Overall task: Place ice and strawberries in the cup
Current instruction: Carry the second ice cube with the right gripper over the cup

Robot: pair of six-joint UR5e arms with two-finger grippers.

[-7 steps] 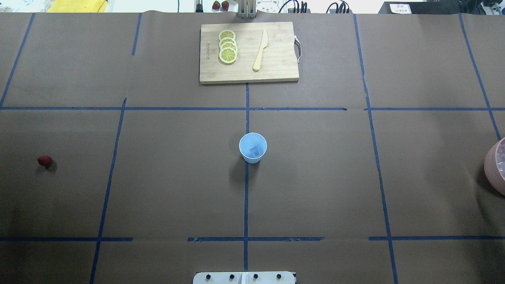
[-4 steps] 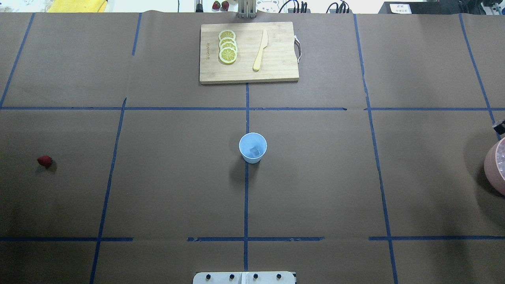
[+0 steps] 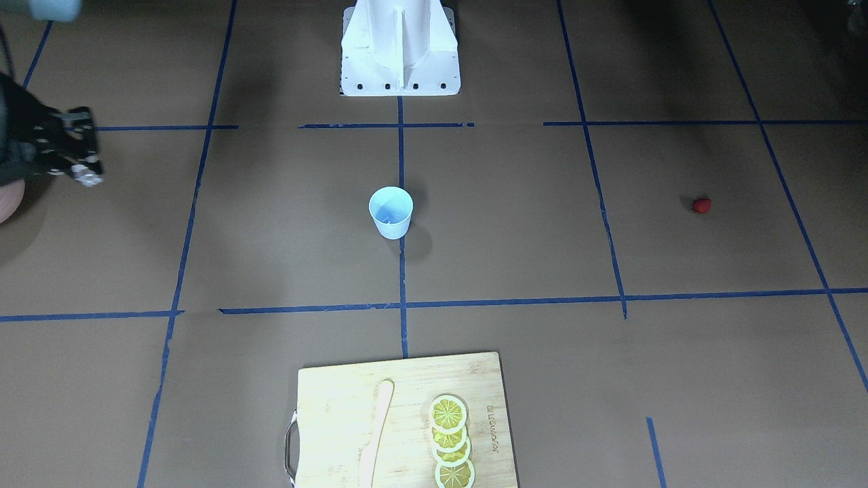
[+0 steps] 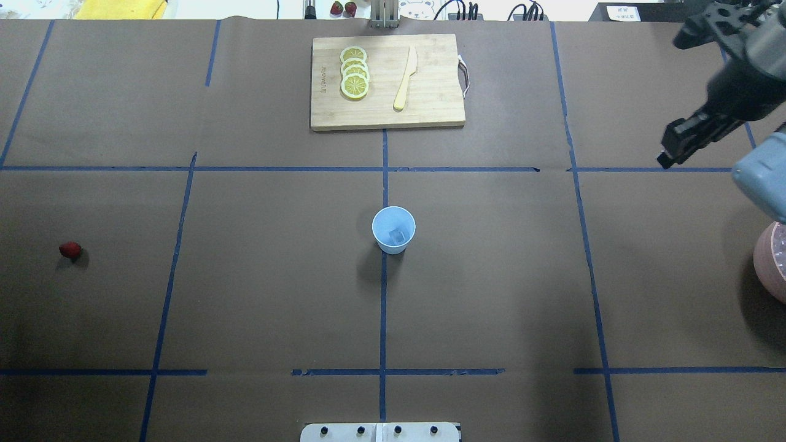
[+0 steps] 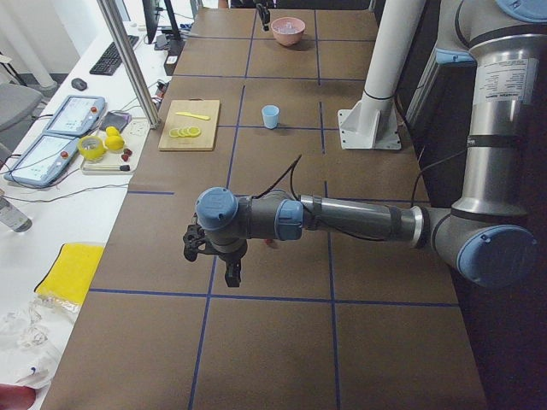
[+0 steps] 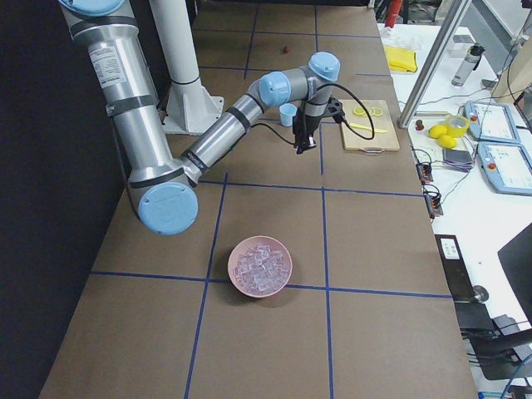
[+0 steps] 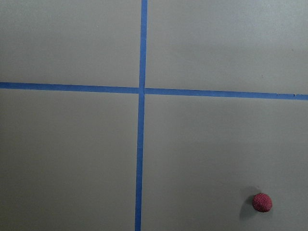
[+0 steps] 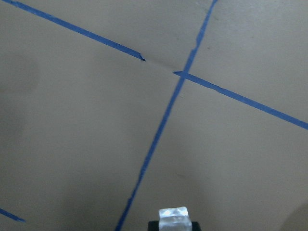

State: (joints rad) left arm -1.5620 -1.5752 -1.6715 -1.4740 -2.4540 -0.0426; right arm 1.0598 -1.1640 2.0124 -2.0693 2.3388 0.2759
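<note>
The pale-blue cup (image 4: 393, 230) stands upright at the table's centre, with one clear ice piece (image 4: 398, 236) inside; it also shows in the front view (image 3: 390, 212). The red strawberry (image 4: 70, 249) lies on the table far to the left, and shows in the left wrist view (image 7: 262, 202). My right gripper (image 4: 665, 161) hangs above the table's far right, well right of the cup, shut on an ice cube (image 8: 174, 217). My left gripper (image 5: 229, 272) shows only in the exterior left view, above the table's left end; I cannot tell whether it is open or shut.
A pink bowl (image 6: 260, 266) full of ice pieces sits at the right edge (image 4: 775, 261). A wooden cutting board (image 4: 430, 110) at the back centre holds lemon slices (image 4: 354, 72) and a wooden knife (image 4: 405, 78). The robot's base (image 3: 399, 47) stands at the near edge.
My right arm has come into the overhead view from the right edge and now hangs over the far right of the table. Cup and strawberry have not moved.
</note>
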